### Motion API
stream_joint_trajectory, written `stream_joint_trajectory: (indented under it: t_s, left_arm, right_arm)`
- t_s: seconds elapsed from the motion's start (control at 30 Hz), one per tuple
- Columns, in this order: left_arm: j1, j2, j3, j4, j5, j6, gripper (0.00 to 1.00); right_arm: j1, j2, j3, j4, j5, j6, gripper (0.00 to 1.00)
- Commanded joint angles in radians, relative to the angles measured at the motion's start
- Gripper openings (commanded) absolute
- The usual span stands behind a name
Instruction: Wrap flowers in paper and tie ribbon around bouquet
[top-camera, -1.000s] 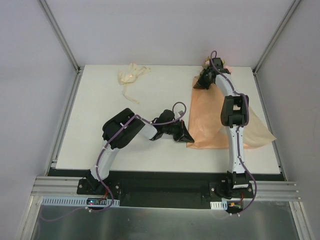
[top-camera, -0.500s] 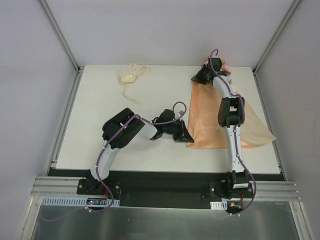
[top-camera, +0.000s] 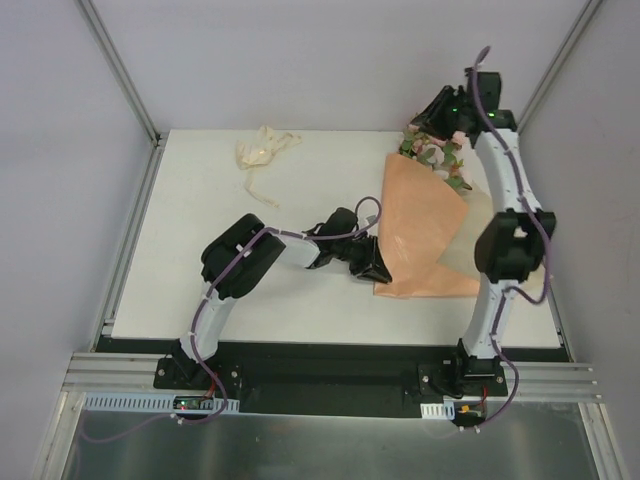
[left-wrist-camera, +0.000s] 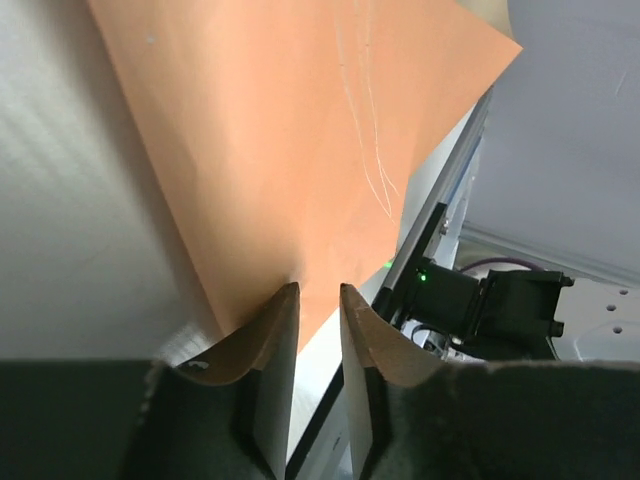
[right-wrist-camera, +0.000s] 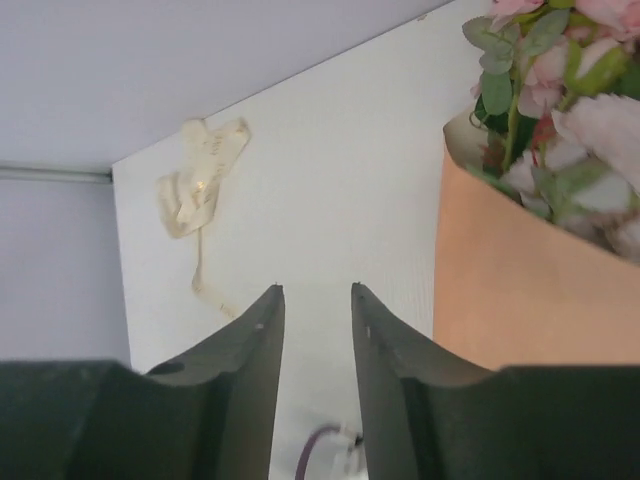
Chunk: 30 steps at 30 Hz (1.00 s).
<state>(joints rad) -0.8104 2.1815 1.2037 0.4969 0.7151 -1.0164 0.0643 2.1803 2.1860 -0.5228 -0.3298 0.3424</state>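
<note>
The light bouquet's (top-camera: 425, 215) thin, crease-prone paper (left-wrist-camera: 300, 130) lies just ahead of the slightly parted left jaws, its fragile flowers (right-wrist-camera: 575, 95) right of the parted, empty right jaws; probably best gripped low, gently.

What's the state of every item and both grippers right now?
flowers: partly wrapped, blooms poking out the far end
paper: left side folded over the flowers, right side still open
ribbon: lying loose, apart from the paper, not tied
left gripper: slightly open at the paper's edge
right gripper: open, empty, near the flowers

Bouquet (top-camera: 425, 225) on table (top-camera: 250, 290) right, ribbon (top-camera: 262, 150) far left, left pincer (top-camera: 372, 268) at bouquet's near end
</note>
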Motion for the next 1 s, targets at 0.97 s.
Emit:
stream_joint_trajectory:
  t_s: [0.97]
  left_arm:
    - [-0.092, 0.196, 0.297, -0.162, 0.115, 0.018, 0.14]
  right_arm:
    - [-0.91, -0.99, -1.691, 0.168, -0.287, -0.163, 0.66]
